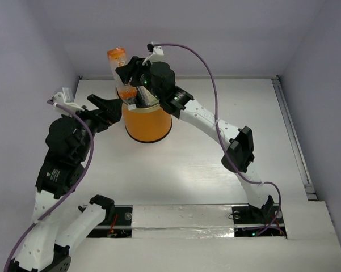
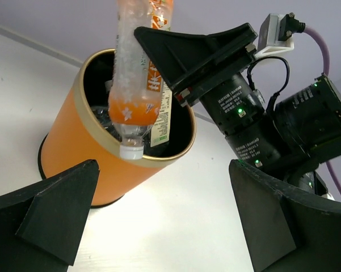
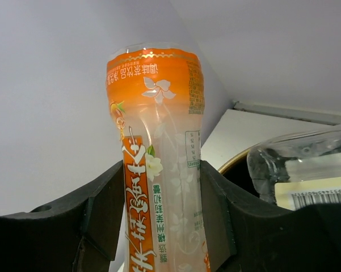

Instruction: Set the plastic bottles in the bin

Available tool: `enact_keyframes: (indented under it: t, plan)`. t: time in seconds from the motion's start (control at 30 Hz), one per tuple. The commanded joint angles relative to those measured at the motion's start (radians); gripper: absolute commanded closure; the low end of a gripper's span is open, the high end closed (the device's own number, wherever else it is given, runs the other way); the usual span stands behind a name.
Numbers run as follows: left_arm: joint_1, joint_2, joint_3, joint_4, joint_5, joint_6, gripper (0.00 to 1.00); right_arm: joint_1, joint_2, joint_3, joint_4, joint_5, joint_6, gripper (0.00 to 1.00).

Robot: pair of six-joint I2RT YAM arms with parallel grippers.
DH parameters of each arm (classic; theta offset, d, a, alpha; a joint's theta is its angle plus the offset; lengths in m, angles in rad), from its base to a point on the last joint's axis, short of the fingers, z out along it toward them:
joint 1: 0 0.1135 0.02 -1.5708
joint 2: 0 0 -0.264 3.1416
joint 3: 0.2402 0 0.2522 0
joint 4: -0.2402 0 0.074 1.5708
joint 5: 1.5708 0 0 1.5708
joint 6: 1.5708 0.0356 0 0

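Observation:
The orange bin (image 1: 149, 126) stands at the back of the table, left of centre. My right gripper (image 1: 126, 79) is shut on the orange bottle (image 1: 117, 59) and holds it cap down, tilted, over the bin's left rim. In the left wrist view the bottle (image 2: 139, 73) has its white cap just over the gold rim of the bin (image 2: 74, 153). In the right wrist view my fingers (image 3: 102, 209) squeeze the bottle (image 3: 159, 141) at its waist. A clear bottle with a barcode label (image 3: 300, 167) lies inside the bin. My left gripper (image 1: 109, 111) is open and empty just left of the bin.
The purple back wall rises close behind the bin. A raised rail (image 1: 292, 133) runs along the table's right edge. The right arm's forearm (image 1: 215, 124) stretches across the table's middle right towards the bin.

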Motion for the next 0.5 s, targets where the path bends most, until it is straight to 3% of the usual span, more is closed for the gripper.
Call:
enact_keyframes:
  t: [0.0,0.13,0.3,0.47]
  plan:
    - [0.004,-0.040,0.033,-0.052,-0.013,-0.023,0.01,-0.008,-0.036,0.015,0.013,0.080,-0.077,0.51]
    - [0.004,-0.055,0.022,-0.055,0.001,-0.032,0.01,-0.008,-0.050,0.000,0.024,0.125,-0.109,0.51]
    - [0.004,-0.049,0.034,-0.059,0.013,-0.029,0.01,-0.008,0.031,0.280,-0.088,0.182,-0.222,0.53]
    - [0.004,-0.064,0.014,-0.060,0.010,-0.032,0.01,-0.008,-0.039,0.100,0.031,0.238,-0.276,0.55]
